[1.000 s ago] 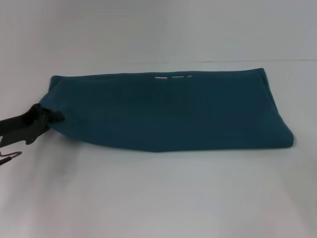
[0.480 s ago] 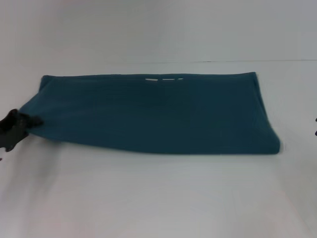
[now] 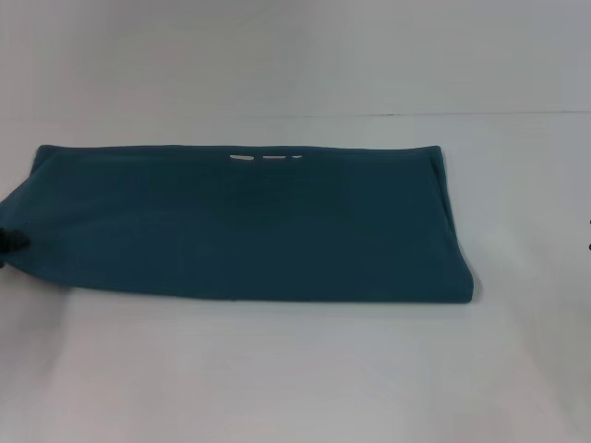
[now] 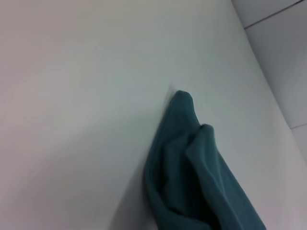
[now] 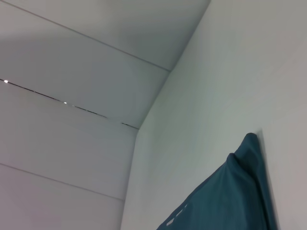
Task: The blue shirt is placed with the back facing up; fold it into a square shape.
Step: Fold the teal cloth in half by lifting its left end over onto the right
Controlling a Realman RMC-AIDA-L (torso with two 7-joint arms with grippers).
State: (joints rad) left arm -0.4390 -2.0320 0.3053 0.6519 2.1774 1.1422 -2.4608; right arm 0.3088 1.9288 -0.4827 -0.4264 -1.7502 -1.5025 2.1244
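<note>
The left gripper (image 3: 7,242) shows only as a small dark tip at the far left edge of the head view, right against the left end of the blue shirt (image 3: 249,226). The cloth there bunches toward it, so it looks to be pinching that end, though I cannot tell for sure how its fingers stand, since so little of it shows. The left wrist view shows no fingers at all, only a crumpled, folded end of the shirt (image 4: 192,177) lying on the white table (image 4: 72,96).

The right gripper (image 3: 589,235) is barely a dark speck at the right edge of the head view, well apart from the shirt; whether it is spread or pressed together I cannot tell.

The shirt lies folded into a long band on the table (image 3: 295,369), its long axis running left to right across the head view. Its right end is a neat, slightly slanted edge; its left end narrows toward the left gripper. A few white marks (image 3: 263,158) peek out at the far long edge. The right wrist view catches a corner of the shirt (image 5: 235,196) with those white marks along one edge.
</note>
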